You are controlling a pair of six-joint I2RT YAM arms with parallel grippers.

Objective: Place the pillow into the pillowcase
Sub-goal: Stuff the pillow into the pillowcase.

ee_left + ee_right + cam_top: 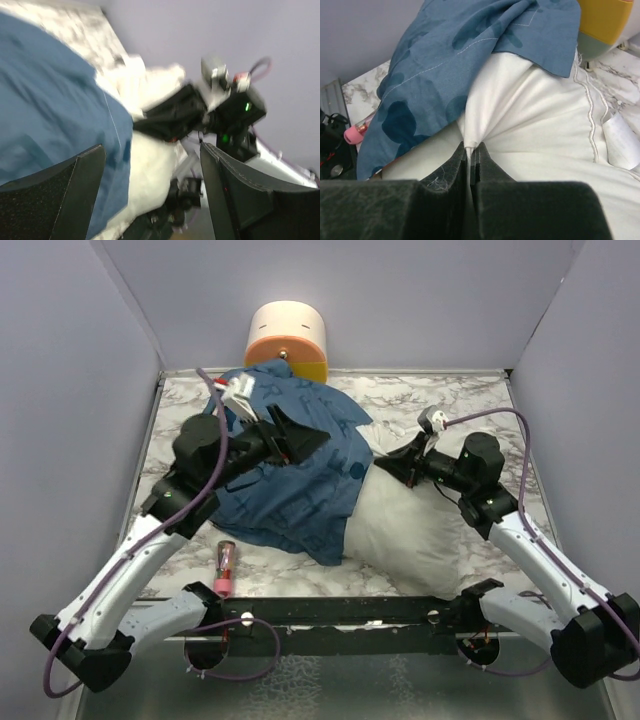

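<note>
A white marble-patterned bench [450, 400] with grey veins fills the floor of a lilac-walled enclosure. On it lies a plump white fabric pillow [400, 530], set across the middle and right of the bench, with its right end bare. A blue cloth pillowcase [300, 495] printed with darker blue shapes covers the pillow's left part and spreads over the bench to the left. Its stitched edge runs across the white fabric. I cannot tell whether that end of the pillow sits inside the pillowcase or only under it.

A cream-and-orange cylinder [288, 335] stands at the back wall, touching the far edge of the pillowcase.

The left gripper [292, 436] hangs over the top of the pillowcase with its jaws wide apart and nothing between them. The right gripper [471, 150] is clamped on a pinched fold of the pillow's white fabric, just beside the pillowcase's edge.

A small pink tube-shaped object [225, 570] lies on the bench near the front left, just beside the pillowcase's lower hem. A small white label [620, 145] sticks out from the pillow's piped seam.
</note>
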